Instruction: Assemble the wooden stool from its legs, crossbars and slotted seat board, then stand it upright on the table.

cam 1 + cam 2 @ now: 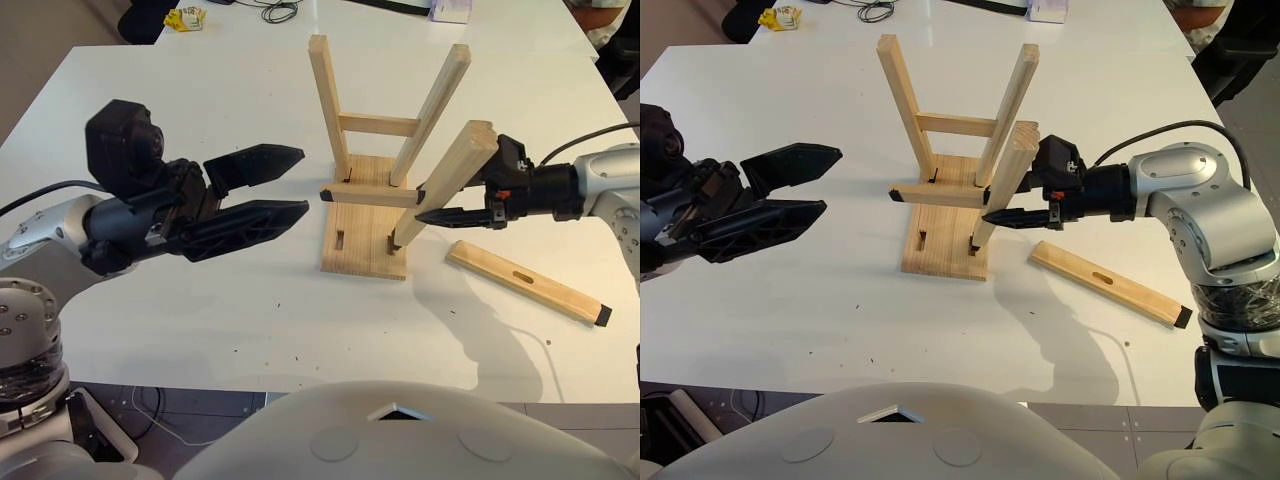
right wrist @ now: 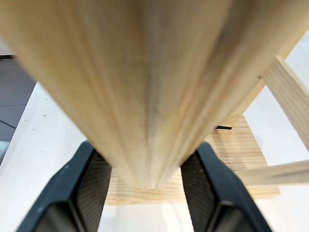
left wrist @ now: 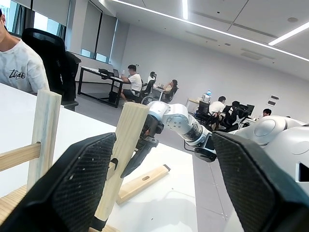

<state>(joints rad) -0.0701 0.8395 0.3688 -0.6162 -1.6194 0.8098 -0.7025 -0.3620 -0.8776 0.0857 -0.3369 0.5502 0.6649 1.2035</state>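
The third leg [image 1: 452, 172] is clamped between the right gripper's [image 1: 432, 208] fingers. Its long axis is tilted, with the foot below the fingers at a slot of the seat board [image 1: 360, 258] and the top leaning back toward that arm. The left gripper [image 1: 302, 181] hangs spread open, well apart across the stool. The last leg [image 1: 525, 282] lies under the right arm. No writing shows on the wood.

Seat board [image 1: 352, 255] lies flat on the tabletop [image 1: 200, 300]; two legs [image 1: 328, 100] joined by a crossbar [image 1: 378, 124] stand in it, third leg [image 1: 452, 172] leaning, fourth leg [image 1: 525, 282] lying loose nearby.
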